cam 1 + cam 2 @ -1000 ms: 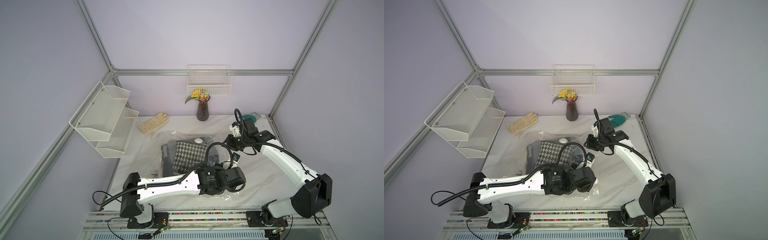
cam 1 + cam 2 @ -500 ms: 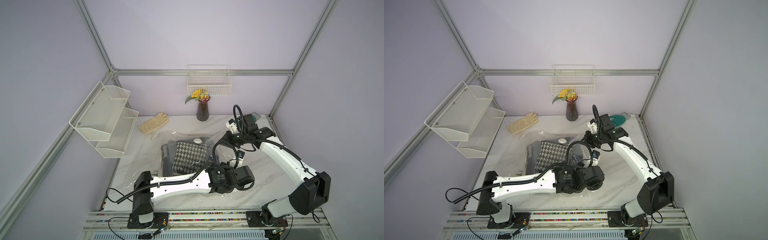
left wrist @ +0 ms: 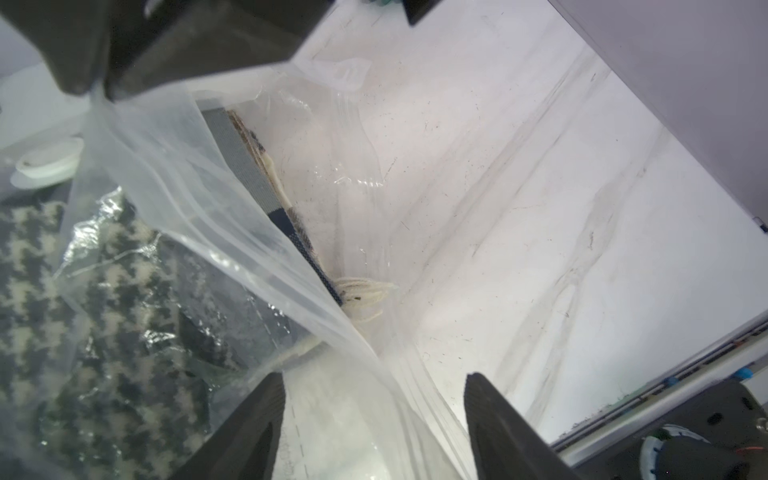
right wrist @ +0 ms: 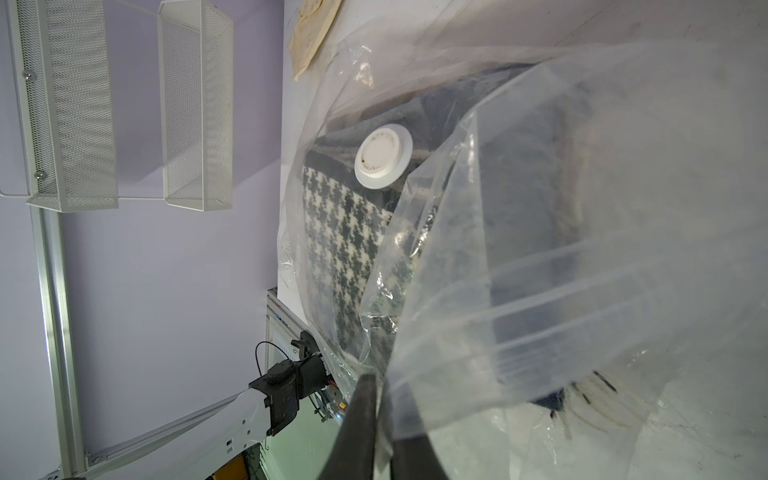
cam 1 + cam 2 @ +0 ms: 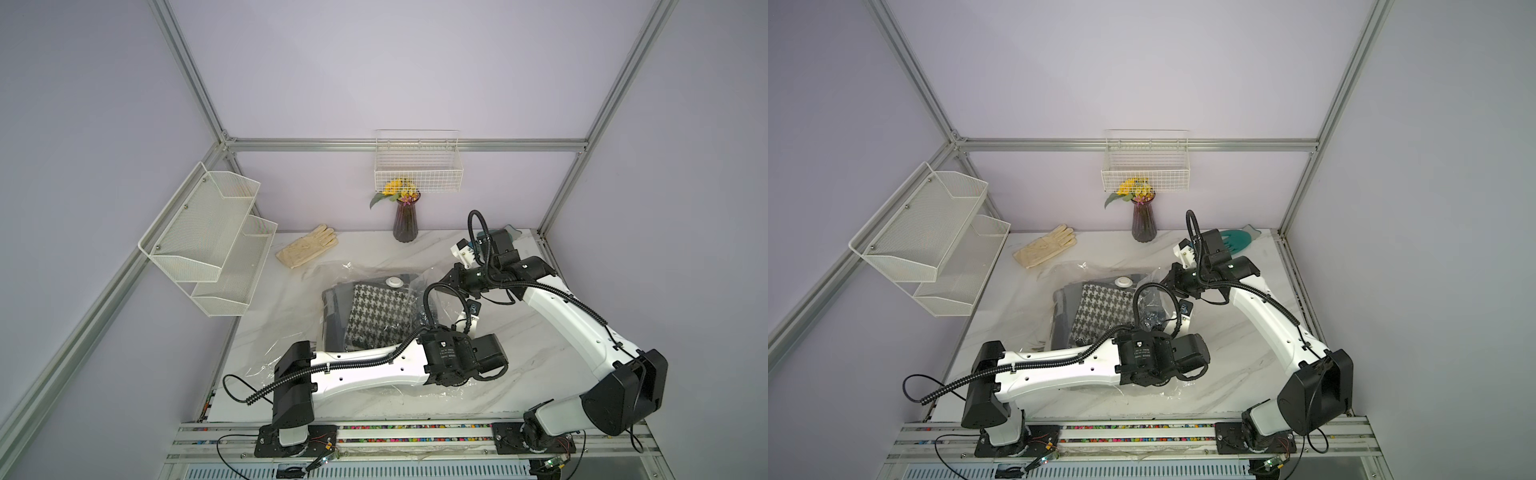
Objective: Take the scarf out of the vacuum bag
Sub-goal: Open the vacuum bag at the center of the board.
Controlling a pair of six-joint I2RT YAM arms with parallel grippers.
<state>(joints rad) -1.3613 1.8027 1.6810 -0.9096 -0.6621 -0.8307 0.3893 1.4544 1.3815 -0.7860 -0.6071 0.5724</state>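
Right gripper [image 4: 384, 399] is clenched on the upper film of the vacuum bag [image 4: 582, 257] at its mouth, lifting it tent-like. Left gripper [image 3: 372, 376] is released, jaws apart, at the mouth w/ a fold of film running btwn them, gripping nothing. The scarf [image 5: 380, 309], houndstooth and folded, lies inside the bag on the table [image 5: 532, 374], partly under the valve cap [image 4: 383, 156]. Its cream fringe [image 3: 365, 291] sits nearest the opening, just ahead of the left jaws.

Step, imo: close the left jaws on the film fold as the right lets go. To do it well:
- Hold the top film high so the mouth gapes.
- Keep the left jaws astride that film, not under it.
- Stay high over the table.
- Close on plastic only, no fabric.
- Move slow, else the bag drags along.
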